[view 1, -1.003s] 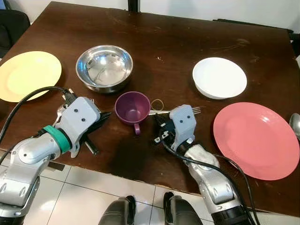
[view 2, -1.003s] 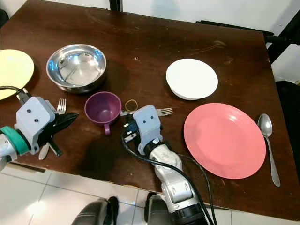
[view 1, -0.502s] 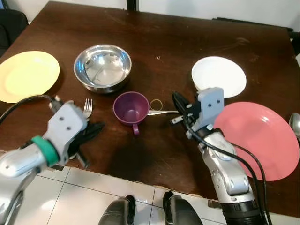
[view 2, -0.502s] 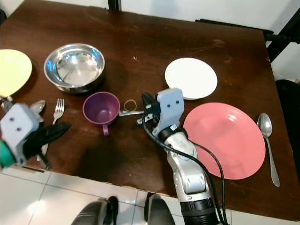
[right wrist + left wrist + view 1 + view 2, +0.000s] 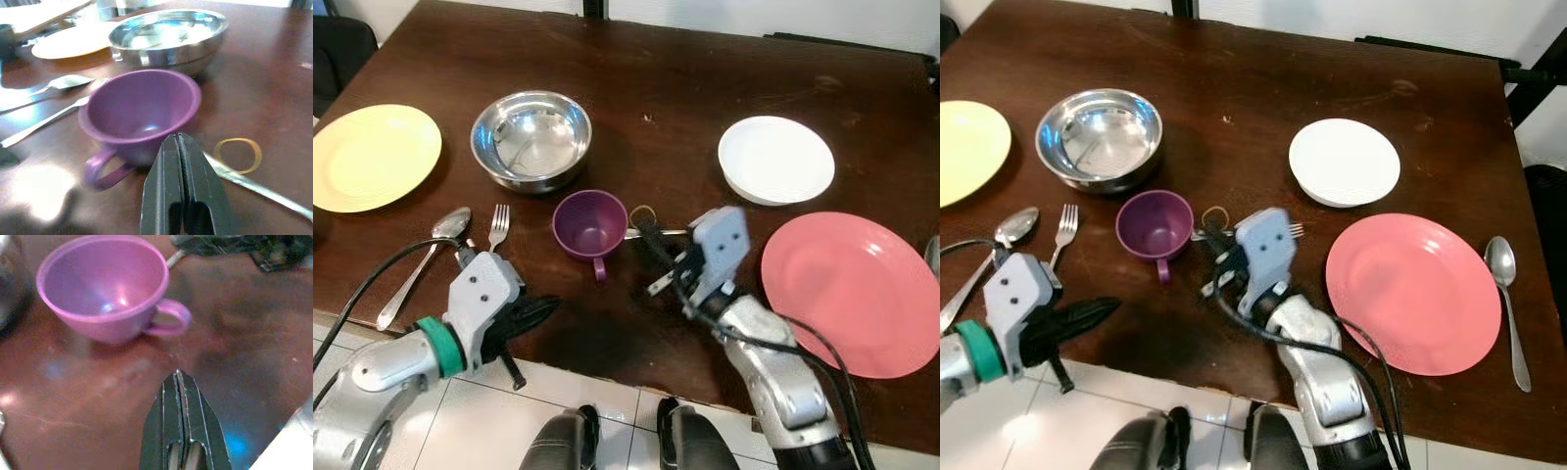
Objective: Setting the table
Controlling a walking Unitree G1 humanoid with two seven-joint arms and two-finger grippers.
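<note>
The purple cup (image 5: 590, 224) stands at the centre of the left eye frame, upright on the dark table (image 5: 685, 88), its handle turned toward the lower edge. The right gripper (image 5: 651, 242) sits just right of the cup, its black fingers pressed together and holding nothing, tips near the cup's right side and over the handle of a fork (image 5: 671, 232) that lies between cup and pink plate (image 5: 852, 291). A yellow rubber band (image 5: 642, 212) lies beside the cup's upper right rim. In the right wrist view the cup (image 5: 139, 110) is just past the closed fingertips, the band (image 5: 239, 154) and fork handle (image 5: 254, 186) to one side.

The left gripper (image 5: 540, 308) hovers at the lower left of the frame, at the table's near edge, well below and left of the cup; its fingers are also pressed together and empty. In the left wrist view the cup (image 5: 105, 289) lies ahead of the shut tips, apart from them.

The cup is a glossy purple, empty, wide-mouthed with a small loop handle.

A steel bowl (image 5: 530, 140) sits above and left of it, a yellow plate (image 5: 372, 157) at far left, a white plate (image 5: 775, 160) at upper right. A second fork (image 5: 497, 227) and a spoon (image 5: 421, 264) lie left of the cup. Another spoon (image 5: 1508, 304) lies right of the pink plate.
</note>
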